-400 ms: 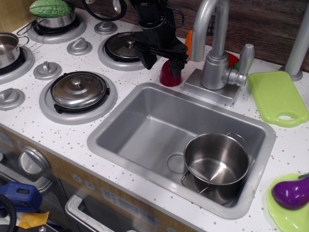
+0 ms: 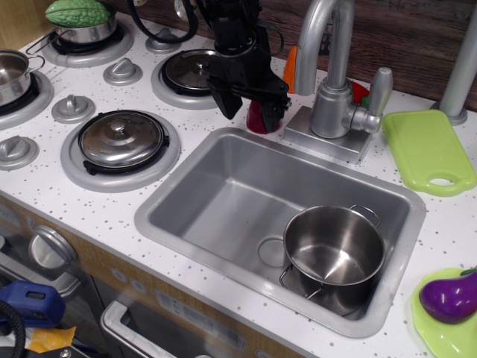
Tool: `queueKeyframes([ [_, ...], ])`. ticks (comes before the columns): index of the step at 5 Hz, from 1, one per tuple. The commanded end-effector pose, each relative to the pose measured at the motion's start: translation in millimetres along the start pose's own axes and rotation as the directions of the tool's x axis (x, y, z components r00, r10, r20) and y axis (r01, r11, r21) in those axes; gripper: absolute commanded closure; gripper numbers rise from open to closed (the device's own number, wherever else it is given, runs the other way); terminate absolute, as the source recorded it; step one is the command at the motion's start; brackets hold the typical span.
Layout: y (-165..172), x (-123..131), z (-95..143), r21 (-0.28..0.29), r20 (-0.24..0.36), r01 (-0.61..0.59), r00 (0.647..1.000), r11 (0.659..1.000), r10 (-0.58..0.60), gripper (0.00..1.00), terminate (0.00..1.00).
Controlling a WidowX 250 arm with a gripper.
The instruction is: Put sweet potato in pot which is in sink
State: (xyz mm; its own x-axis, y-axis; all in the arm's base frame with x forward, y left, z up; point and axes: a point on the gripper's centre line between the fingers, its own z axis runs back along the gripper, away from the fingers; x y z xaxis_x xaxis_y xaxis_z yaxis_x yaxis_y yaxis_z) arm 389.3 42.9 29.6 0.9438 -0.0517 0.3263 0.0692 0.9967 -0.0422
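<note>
Dark red-magenta sweet potato, black gripper, matte silver-grey sink, mirror-bright steel pot, white bench speckled with grey flecks, lime-green cutting board, glossy purple eggplant on a pale green plate, dark brown wood-grain back wall

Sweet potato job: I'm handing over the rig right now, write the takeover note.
Pincer: fingers down around the sweet potato on the counter behind the sink, beside the faucet; it is not clamped yet.
Pot: upright in the sink's near right corner, empty.
Done: pincer at the toy.
Left: close grip, lift, carry to the pot, release.
</note>
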Motion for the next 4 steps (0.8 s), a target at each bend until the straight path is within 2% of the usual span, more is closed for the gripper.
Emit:
queueKeyframes([
  [1, 13, 26, 8, 0.003, 0.054, 0.039, 0.998, 0.999, -0.039, 0.0, 0.0],
  [4, 21, 36, -10, -0.064, 0.087, 0.068, 0.994, 0.996, -0.063, 0.0, 0.0],
])
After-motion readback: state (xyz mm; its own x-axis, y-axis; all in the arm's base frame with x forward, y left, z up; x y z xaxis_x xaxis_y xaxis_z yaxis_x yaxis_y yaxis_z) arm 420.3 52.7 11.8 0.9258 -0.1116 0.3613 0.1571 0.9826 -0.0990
